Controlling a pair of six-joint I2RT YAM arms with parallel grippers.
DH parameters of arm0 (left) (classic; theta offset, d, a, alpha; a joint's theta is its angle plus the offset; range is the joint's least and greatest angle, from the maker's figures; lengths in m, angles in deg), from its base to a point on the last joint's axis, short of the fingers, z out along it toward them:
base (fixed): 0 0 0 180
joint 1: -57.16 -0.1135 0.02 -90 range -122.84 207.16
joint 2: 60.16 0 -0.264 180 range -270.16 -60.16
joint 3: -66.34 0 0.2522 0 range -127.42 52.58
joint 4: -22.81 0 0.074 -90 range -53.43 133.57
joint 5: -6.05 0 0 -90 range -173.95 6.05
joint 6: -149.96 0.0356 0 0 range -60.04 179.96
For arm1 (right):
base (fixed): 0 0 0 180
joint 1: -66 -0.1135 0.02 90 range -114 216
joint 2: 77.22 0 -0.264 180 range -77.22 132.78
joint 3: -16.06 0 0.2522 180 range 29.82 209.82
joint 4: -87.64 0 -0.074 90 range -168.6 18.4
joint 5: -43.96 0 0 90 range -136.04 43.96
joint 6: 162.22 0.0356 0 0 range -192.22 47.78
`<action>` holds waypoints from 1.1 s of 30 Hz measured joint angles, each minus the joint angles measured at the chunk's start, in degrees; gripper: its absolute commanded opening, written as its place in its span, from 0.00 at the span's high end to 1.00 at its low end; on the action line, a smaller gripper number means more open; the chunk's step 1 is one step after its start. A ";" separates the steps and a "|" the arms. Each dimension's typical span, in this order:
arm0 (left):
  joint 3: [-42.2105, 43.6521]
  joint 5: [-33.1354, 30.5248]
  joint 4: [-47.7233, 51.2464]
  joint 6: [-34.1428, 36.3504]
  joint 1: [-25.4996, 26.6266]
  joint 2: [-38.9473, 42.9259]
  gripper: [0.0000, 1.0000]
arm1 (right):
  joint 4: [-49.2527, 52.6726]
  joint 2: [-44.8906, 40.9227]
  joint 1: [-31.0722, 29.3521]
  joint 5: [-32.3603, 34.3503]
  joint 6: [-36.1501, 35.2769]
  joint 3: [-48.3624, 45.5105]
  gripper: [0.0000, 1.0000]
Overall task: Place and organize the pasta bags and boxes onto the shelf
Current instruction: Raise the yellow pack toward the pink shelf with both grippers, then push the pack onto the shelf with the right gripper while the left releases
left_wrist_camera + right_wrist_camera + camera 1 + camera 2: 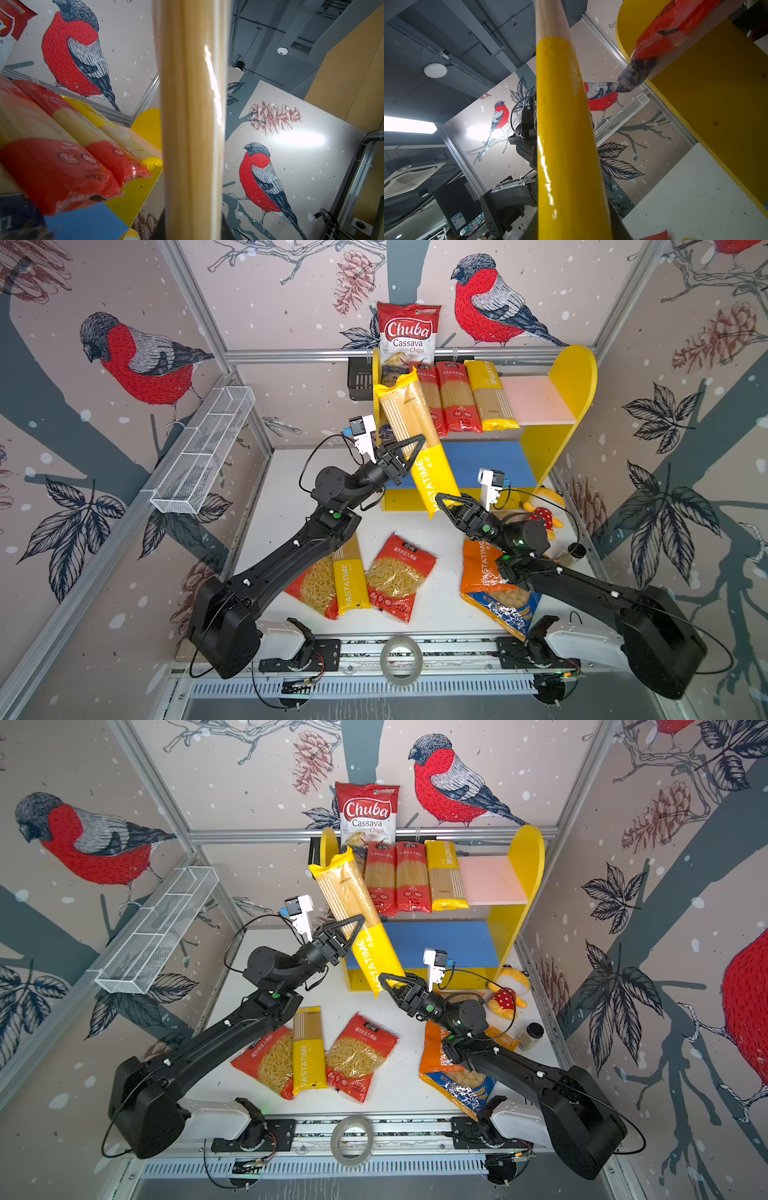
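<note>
Bullfinch-and-pinecone wallpaper lines the booth around a white table (444, 601). Above it a held yellow "PASTATIME" spaghetti pack (434, 477) hangs slanted before the shelf (575, 377). Its crimped top overlaps the left end of the pink upper board (532, 400), and its bottom sits low in front of the blue lower board (486, 464).

The left gripper (417, 443) is clamped across the pack's middle, with one finger hidden behind it. The right gripper (444, 502) straddles the bottom end with narrowed jaws. I cannot tell whether they press the wrapper: in the right wrist view the pack (562, 135) fills the middle and only dark slivers of finger show.

On the pink board lie three packs:
- a first red spaghetti pack (432, 406), half covered by the held one
- a second red spaghetti pack (459, 402), its white characters too small to read
- a shelved yellow pack (490, 398), its label partly legible as "TIME"

A dark pack (390, 374) at the far left is almost wholly hidden.

At the left end of the upper board stands a "Chuba Cassava Chips" bag (407, 333), its foot hidden by the packs before it. On the table another yellow "PASTATIME" pack (351, 576) lies over a red short-pasta bag (311, 585), just beside a second red bag (399, 576). An orange "PASTATIME" bag (478, 568) and a blue-yellow bag (505, 610) lie partly under the right arm. A plush toy (544, 514) sits beside the shelf's foot
</note>
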 measured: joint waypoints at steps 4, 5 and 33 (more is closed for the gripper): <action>0.02 -0.42 -0.20 -0.09 0.09 0.00 0.79 | 0.00 0.00 0.00 0.76 -0.31 0.13 0.79; 0.02 -0.61 -0.20 -0.20 0.09 0.00 0.76 | -0.02 0.00 0.00 0.81 -0.42 0.22 0.80; 0.37 -2.60 -1.51 1.22 0.09 -0.37 0.35 | 20.28 -1.03 9.40 1.64 -6.95 18.97 1.00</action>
